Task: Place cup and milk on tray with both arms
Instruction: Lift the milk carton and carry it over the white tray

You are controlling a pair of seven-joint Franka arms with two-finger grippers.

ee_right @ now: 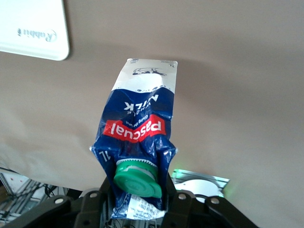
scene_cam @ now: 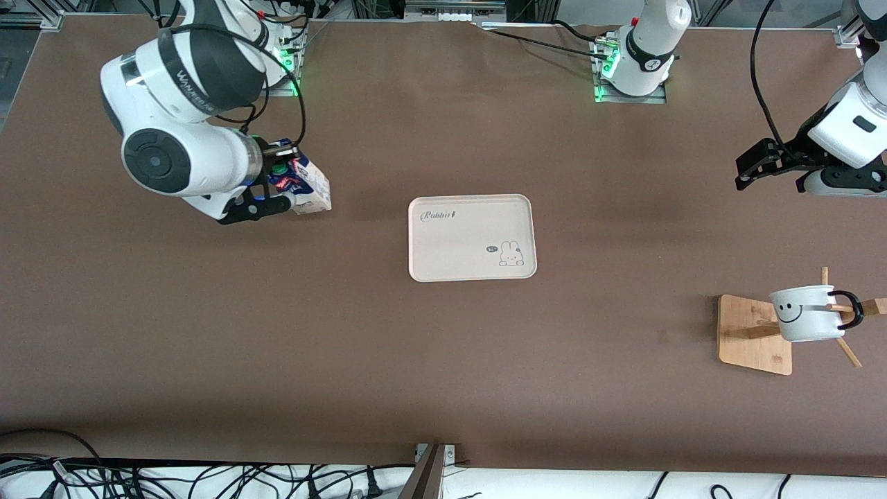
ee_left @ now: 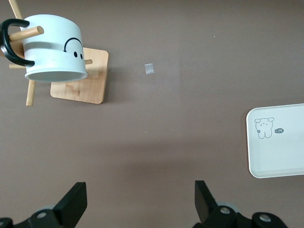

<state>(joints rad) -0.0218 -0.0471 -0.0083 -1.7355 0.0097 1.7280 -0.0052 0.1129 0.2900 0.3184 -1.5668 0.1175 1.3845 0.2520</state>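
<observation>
My right gripper is shut on the top of the milk, a dark blue and white carton with a green cap, held tilted above the table toward the right arm's end. The cream tray lies at the table's middle; its corner shows in the right wrist view and its rabbit end in the left wrist view. The white smiley cup hangs by its black handle on a wooden rack, also in the left wrist view. My left gripper is open and empty above the table near the left arm's end.
The wooden rack base with pegs stands near the left arm's end, nearer the front camera than the left gripper. A small grey scrap lies on the brown table beside the rack. Cables run along the table's front edge.
</observation>
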